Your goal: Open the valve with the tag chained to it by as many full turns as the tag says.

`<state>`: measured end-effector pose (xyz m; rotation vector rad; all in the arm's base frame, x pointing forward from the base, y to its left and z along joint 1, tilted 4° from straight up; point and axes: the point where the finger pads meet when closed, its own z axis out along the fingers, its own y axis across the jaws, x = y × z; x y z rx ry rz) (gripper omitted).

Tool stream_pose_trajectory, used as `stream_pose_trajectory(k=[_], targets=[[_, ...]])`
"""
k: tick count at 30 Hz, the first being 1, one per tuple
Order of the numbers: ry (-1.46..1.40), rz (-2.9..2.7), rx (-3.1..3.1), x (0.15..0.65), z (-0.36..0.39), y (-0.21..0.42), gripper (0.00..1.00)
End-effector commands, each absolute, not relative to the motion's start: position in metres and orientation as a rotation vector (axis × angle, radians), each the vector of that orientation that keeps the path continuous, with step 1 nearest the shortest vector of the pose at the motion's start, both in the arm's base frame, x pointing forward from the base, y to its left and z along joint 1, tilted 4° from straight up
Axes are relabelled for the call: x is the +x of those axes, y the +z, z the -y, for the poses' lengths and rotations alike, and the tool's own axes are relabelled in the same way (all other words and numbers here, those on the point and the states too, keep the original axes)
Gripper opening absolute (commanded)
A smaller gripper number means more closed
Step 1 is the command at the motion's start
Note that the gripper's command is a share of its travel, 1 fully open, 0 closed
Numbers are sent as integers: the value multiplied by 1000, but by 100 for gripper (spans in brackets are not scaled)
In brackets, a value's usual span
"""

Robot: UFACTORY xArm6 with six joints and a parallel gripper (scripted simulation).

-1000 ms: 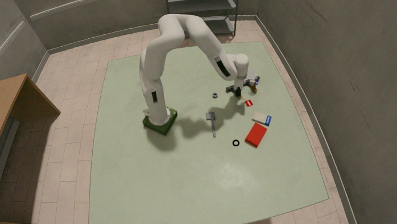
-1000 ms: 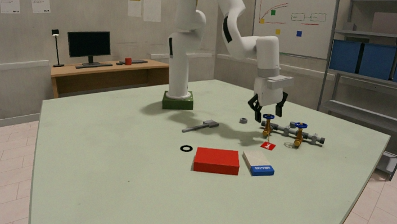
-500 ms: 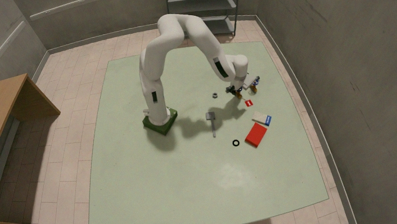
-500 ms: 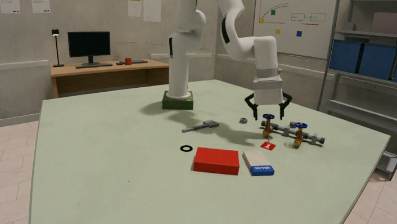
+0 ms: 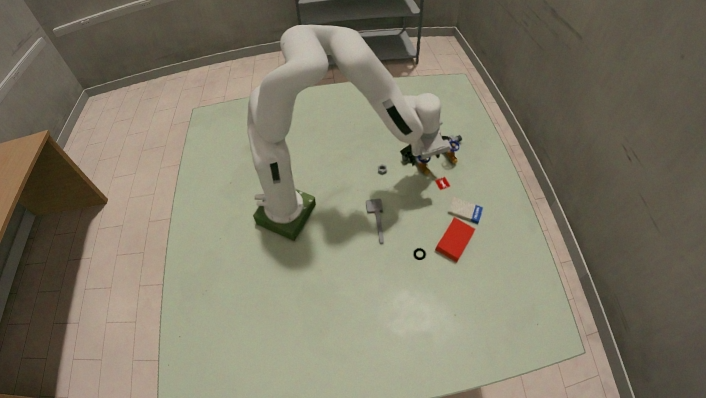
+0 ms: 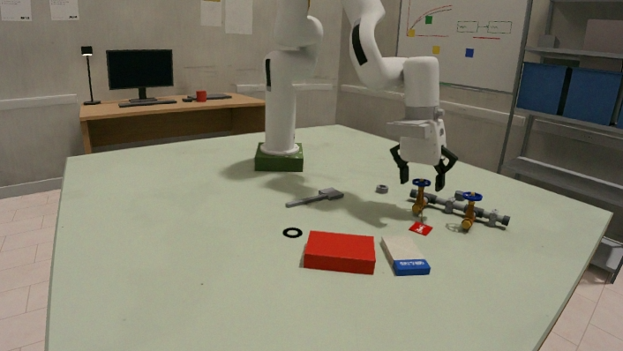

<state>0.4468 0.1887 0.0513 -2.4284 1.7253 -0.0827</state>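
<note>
A grey pipe (image 6: 459, 205) lies on the mat with two brass valves, each with a blue handwheel. The left valve (image 6: 420, 194) has a red tag (image 6: 420, 228) chained to it, lying on the mat in front; the tag also shows in the overhead view (image 5: 442, 183). The right valve (image 6: 471, 207) has no tag. My gripper (image 6: 421, 182) is open, pointing down, with its fingers on either side of the left valve's handwheel, not closed on it. In the overhead view the gripper (image 5: 430, 152) hides most of the left valve. The tag's number is too small to read.
A red box (image 6: 339, 252) and a white box with a blue end (image 6: 405, 255) lie in front of the valves. A black ring (image 6: 292, 228), a grey scraper (image 6: 314, 197) and a grey nut (image 6: 381, 189) lie to the left. The arm's green base (image 6: 279, 156) stands behind.
</note>
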Motion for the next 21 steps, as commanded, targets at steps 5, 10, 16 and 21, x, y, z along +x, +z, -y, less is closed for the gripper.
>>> stream_pose_trajectory(k=[5, 10, 16, 21], targets=[[-153, -1833, -2431, 448, -190, 53, 100], [-153, -1833, -2431, 448, -190, 53, 100], [-153, -1833, -2431, 448, -190, 53, 0], [-153, -1833, -2431, 448, -190, 53, 0]])
